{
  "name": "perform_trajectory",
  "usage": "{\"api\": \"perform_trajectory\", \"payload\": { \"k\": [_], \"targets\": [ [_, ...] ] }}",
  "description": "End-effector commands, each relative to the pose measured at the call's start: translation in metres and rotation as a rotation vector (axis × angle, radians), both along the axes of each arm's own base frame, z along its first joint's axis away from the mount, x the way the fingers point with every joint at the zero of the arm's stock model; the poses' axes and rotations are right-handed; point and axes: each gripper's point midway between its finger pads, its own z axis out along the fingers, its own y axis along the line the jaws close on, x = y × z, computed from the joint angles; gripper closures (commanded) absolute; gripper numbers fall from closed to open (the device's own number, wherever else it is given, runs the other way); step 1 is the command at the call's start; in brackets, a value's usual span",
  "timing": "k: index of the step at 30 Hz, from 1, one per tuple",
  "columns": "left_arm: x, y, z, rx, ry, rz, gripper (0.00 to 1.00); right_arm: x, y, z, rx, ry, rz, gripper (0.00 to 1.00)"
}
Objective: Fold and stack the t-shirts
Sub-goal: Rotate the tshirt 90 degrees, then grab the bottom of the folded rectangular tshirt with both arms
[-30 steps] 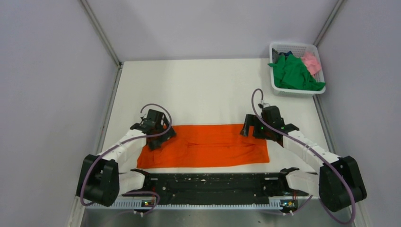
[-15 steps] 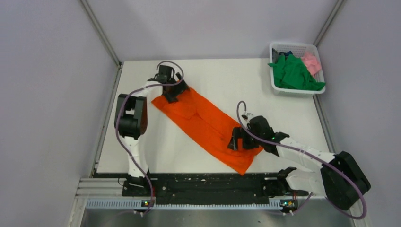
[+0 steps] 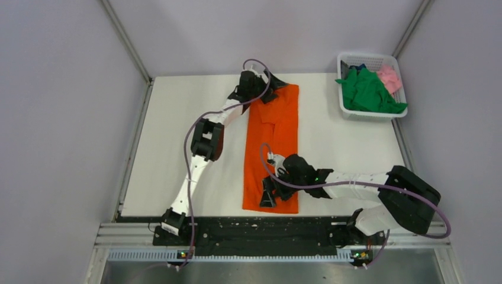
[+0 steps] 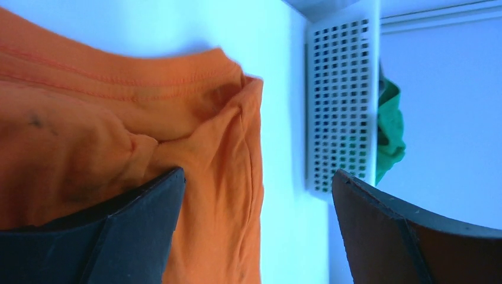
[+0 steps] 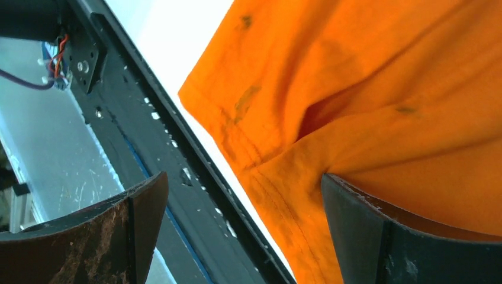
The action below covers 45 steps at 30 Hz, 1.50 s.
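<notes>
Lying lengthwise on the worktop (image 3: 177,118), the orange shirt (image 3: 273,142) has the left end effector (image 3: 262,90) spread wide at its far end and the right end effector (image 3: 267,194) spread wide at its near end.

Orange t-shirt (image 5: 367,89) fills the upper right; its hemmed edge runs between wide-apart dark fingers (image 5: 89,248), beside a black rail (image 5: 154,127).

even bright light, soft shadows; left wrist view blue-tinted, blurred.
</notes>
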Motion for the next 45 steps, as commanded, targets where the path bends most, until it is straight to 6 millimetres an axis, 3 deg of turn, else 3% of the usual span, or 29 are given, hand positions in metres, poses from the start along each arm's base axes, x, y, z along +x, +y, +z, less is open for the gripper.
{"api": "perform_trajectory", "payload": {
  "k": [1,3,6,11,14,17,21,25,28,32,36,38,45],
  "targets": [
    [0.020,-0.003,-0.026,-0.058,0.041,0.123,0.01,-0.013,0.019,0.002,-0.019,-0.029,0.102,0.01],
    [0.030,0.008,-0.020,-0.033,0.022,0.177,0.01,-0.016,0.017,0.007,-0.028,-0.043,0.105,0.01],
    [0.029,0.010,0.017,-0.033,-0.033,0.146,0.01,-0.021,0.016,0.027,0.012,-0.068,0.109,0.01],
    [0.011,0.011,0.122,0.033,-0.210,0.097,0.01,-0.012,0.014,0.074,0.133,-0.168,0.037,0.01],
    [-0.025,0.022,0.173,0.087,-0.224,0.053,0.01,0.001,-0.005,0.073,0.080,-0.167,-0.126,0.01],
    [-0.090,0.041,0.191,0.151,-0.169,0.007,0.01,0.004,-0.027,0.058,0.014,-0.129,-0.233,0.01],
    [-0.200,0.090,0.167,0.338,-0.131,0.050,0.01,0.003,-0.056,0.041,-0.068,-0.073,-0.349,0.01],
    [-0.298,0.124,0.106,0.418,-0.011,0.041,0.01,-0.006,-0.076,0.020,-0.137,0.006,-0.422,0.02],
    [-0.359,0.141,0.061,0.443,0.106,0.004,0.01,-0.018,-0.082,0.005,-0.163,0.089,-0.436,0.05],
    [-0.424,0.162,0.014,0.481,0.279,-0.018,0.04,-0.030,-0.085,-0.014,-0.181,0.175,-0.459,0.12],
    [-0.470,0.157,-0.013,0.407,0.363,-0.088,0.08,-0.035,-0.078,-0.024,-0.149,0.231,-0.468,0.26],
    [-0.483,0.156,-0.020,0.409,0.397,-0.107,0.10,-0.036,-0.076,-0.027,-0.134,0.249,-0.474,0.35],
    [-0.494,0.154,-0.038,0.436,0.426,-0.120,0.18,-0.034,-0.084,-0.035,-0.150,0.254,-0.538,0.51]
  ]
}}
